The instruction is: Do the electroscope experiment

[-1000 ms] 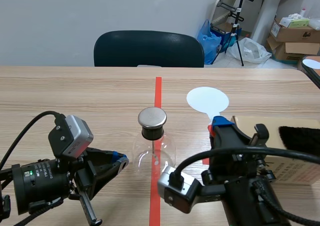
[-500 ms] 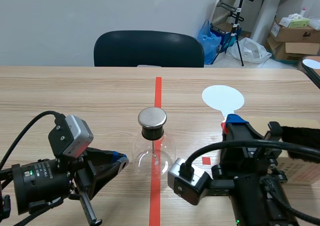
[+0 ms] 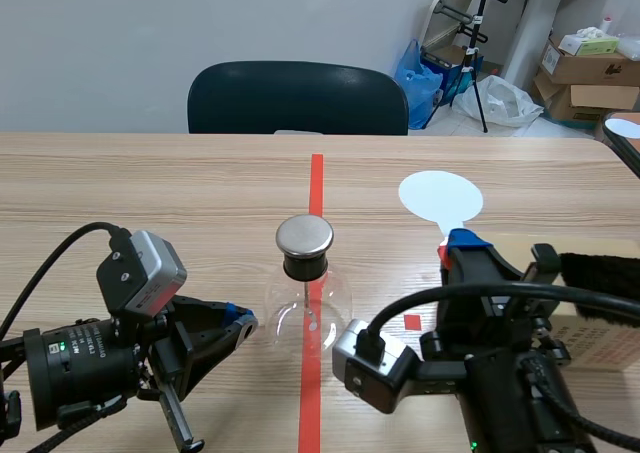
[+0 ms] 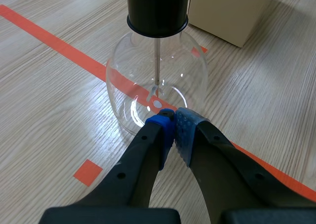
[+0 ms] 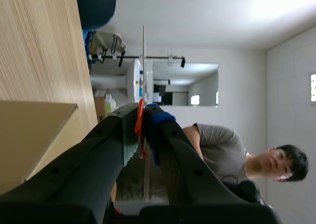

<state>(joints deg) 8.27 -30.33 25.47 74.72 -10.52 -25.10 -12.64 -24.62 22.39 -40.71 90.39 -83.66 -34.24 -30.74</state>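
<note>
Wooden worktop (image 3: 150,193): the glass flask (image 3: 308,308) (likely fragile; grip its stopper (image 4: 157,9)) stands centred, toward the near edge. Left tool (image 4: 173,122), pinched empty, sits beside it; right tool (image 5: 140,120) clamps the white paddle (image 3: 440,195).

The left pincer (image 4: 172,119) lies low, closed tip to tip. The right pincer (image 5: 140,120) points level, clamped on a white paddle (image 3: 440,195).

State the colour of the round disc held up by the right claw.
White; the scene view shows the disc best.
</note>
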